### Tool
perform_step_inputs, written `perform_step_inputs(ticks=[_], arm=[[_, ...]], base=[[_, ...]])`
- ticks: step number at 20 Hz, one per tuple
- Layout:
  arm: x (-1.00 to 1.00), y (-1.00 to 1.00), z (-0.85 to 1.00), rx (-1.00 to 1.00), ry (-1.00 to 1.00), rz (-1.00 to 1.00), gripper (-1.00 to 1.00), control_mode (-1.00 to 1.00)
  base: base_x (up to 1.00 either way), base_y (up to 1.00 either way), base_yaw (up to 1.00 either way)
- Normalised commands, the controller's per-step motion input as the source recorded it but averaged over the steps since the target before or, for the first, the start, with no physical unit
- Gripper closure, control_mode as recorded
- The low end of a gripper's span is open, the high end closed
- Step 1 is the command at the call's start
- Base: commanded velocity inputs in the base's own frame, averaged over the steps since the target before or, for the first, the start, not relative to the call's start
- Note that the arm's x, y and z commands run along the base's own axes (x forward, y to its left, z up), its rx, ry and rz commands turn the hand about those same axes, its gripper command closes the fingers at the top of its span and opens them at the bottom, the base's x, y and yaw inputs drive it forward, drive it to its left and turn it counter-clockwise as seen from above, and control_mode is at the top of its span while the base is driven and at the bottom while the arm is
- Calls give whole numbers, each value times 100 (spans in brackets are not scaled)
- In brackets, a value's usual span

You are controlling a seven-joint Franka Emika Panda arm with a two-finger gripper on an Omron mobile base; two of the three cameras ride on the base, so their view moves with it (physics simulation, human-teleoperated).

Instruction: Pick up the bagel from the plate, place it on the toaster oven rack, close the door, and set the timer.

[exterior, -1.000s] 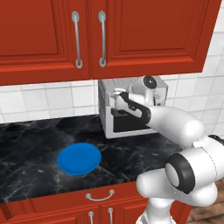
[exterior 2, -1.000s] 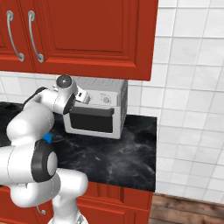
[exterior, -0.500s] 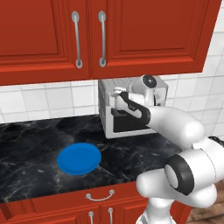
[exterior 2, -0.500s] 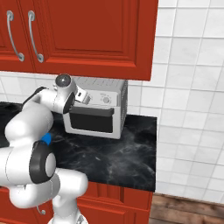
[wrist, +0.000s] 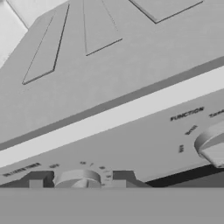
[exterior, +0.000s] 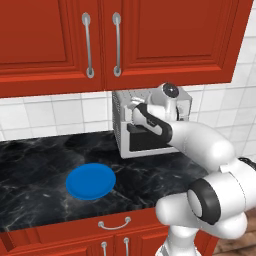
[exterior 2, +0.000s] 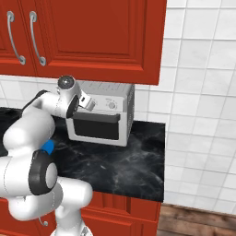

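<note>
The toaster oven (exterior: 150,125) (exterior 2: 103,117) stands at the back of the counter, and its door (exterior 2: 96,126) is up against it with the dark glass facing out. My gripper (wrist: 81,178) (exterior 2: 90,105) is at the control panel above the door. Its two dark fingertips (wrist: 39,179) sit on either side of a round timer knob (wrist: 77,178), open around it. A second knob (wrist: 212,146) under the word FUNCTION lies to the right. The blue plate (exterior: 91,181) lies bare on the counter, left of the oven. The bagel and the rack are hidden.
Red wall cabinets (exterior: 115,35) hang low over the oven. The black marble counter (exterior 2: 120,161) ends at its right edge beside a white tiled wall (exterior 2: 203,101). Red drawers (exterior: 112,225) run below the counter's front.
</note>
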Motion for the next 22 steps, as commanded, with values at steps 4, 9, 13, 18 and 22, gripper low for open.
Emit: perform_step_inputs(ticks=[4, 9, 13, 18, 22], arm=[[-39, -100, -30, 0, 8, 0, 100, -100], [-50, -100, -49, 0, 7, 0, 100, -100], [-58, -85, -51, 0, 3, 0, 100, -100], [-58, -33, -15, 0, 0, 0, 100, -100], [-46, 2, 38, 0, -1, 0, 100, -100]], base=[[0, 0, 0], [0, 0, 0], [0, 0, 0], [0, 0, 0], [0, 0, 0]])
